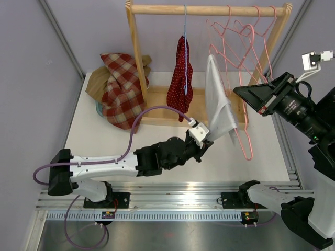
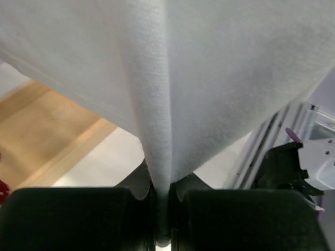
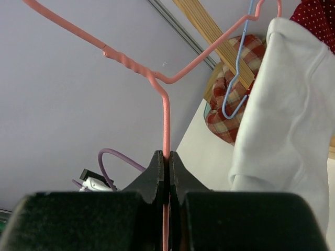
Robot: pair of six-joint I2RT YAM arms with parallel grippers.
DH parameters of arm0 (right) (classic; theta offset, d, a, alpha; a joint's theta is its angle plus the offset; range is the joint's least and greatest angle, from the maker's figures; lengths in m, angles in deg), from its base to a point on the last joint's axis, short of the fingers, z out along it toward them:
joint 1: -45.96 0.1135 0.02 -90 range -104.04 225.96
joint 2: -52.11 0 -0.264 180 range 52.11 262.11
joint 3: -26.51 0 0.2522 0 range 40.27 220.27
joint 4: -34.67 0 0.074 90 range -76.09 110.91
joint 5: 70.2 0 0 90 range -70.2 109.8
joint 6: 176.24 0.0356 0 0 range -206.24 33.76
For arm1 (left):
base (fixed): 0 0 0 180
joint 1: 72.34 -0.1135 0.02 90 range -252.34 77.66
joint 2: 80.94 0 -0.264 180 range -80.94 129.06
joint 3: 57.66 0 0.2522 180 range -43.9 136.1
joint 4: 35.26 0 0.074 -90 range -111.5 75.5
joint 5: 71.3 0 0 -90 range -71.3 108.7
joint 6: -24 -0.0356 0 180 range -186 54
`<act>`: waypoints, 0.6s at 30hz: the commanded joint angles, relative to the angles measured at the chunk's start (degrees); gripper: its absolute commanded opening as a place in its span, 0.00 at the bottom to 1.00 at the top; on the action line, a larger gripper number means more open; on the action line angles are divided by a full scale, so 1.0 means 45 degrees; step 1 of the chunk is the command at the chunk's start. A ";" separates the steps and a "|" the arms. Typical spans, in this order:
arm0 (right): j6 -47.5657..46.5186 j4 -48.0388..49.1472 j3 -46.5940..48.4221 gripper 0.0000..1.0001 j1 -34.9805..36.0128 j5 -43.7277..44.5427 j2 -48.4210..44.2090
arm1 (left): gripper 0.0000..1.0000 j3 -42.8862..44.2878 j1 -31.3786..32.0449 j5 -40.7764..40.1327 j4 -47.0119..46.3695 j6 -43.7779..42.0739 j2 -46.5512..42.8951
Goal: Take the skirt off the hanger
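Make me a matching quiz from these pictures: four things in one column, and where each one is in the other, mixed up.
Things
1. white skirt
2. pink hanger
3. red dotted garment
4. plaid cloth

Places
A. heaped at the far left of the table
B. hanging from a blue hanger on the wooden rail
C. pinched in the left gripper
D. clamped in the right gripper

Pairs: 1-C, 2-D, 3-B, 4-A

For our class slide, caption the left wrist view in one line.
Left gripper shut on a fold of the white skirt, with the rack's wooden base behind.
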 commanded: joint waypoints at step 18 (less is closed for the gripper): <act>-0.1341 0.2964 0.2236 0.00 0.0057 0.1153 0.4548 | 0.00 -0.5096 0.6436 -0.4180 0.0438 0.6246 -0.1241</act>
